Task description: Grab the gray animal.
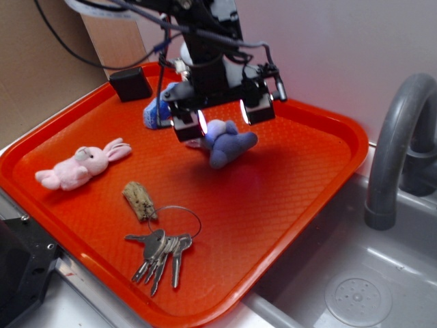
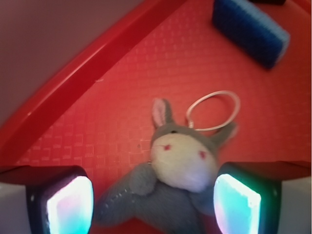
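Claw (image 1: 222,117) open, hangs over gray animal (image 1: 229,143) at far middle of orange tray (image 1: 328,178), one finger on each side of toy. Step: approach for grasp. Next move likely: go lower, then close on body.

The tool (image 1: 222,117) points down from the arm, its jaws spread wide.

Open orange tray (image 1: 287,205) floor lay right of and below the gray animal (image 1: 229,143), while the blue block (image 1: 151,116) and black box (image 1: 130,83) crowded upper left, the key ring (image 2: 214,111) sat at the lower left, and the faucet (image 1: 399,147) stood far right.
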